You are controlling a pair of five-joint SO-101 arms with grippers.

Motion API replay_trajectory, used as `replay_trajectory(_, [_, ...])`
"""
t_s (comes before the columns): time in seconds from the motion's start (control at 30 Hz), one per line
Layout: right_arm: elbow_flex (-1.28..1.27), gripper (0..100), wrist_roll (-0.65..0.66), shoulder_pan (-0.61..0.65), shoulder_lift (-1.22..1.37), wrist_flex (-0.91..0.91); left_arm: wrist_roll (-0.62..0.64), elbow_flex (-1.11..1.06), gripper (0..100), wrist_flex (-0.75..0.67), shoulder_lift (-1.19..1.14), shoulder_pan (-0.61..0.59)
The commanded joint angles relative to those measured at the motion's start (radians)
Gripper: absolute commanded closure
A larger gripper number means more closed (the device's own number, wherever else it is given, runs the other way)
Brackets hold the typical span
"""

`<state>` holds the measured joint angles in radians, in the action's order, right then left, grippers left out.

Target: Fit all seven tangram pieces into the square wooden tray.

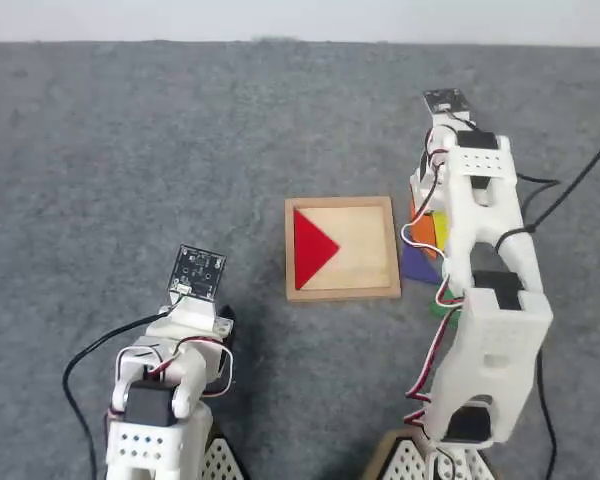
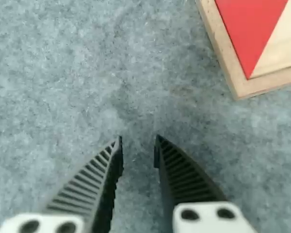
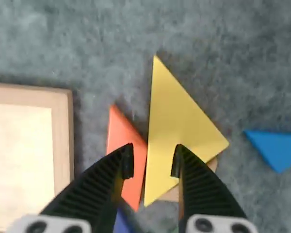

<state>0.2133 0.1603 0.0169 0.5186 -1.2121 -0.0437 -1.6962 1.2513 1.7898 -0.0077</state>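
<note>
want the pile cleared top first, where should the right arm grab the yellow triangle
Probably from straight above, closing the right gripper on the two edges of the yellow triangle near the corner beneath it. It lies on top of the orange piece, so those edges seem lifted off the carpet.

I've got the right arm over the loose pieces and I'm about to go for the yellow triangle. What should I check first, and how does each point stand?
1. Right pincer open: ok, fingers spread above the yellow triangle.
2. Yellow triangle on top of the pile: ok, its edge lies over the orange piece.
3. Room in the tray: ok, just the red triangle sits in it, along one side.
4. Left pincer out of the way: ok, open over bare carpet off the tray's corner.
5. All loose pieces accounted for: cannot tell, the right arm covers part of the pile in the high view.
</note>
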Motion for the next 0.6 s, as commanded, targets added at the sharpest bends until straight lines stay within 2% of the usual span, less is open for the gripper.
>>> replay_trajectory(0.0, [0.063, 85.3, -0.009, -0.016, -0.013, -0.013, 0.009, 0.013, 90, 0.003, 0.012, -0.008])
replay_trajectory(0.27, [0.052, 85.3, -0.011, 0.048, -0.082, -0.105, 0.009, 0.013, 90, 0.003, 0.012, -0.008])
replay_trajectory(0.4, [-0.002, 85.3, -0.011, 0.065, -0.131, -0.07, 0.009, 0.013, 90, 0.003, 0.012, -0.008])
replay_trajectory(0.57, [0.005, 85.3, -0.015, 0.024, -0.105, -0.005, 0.009, 0.013, 90, 0.003, 0.012, -0.008])
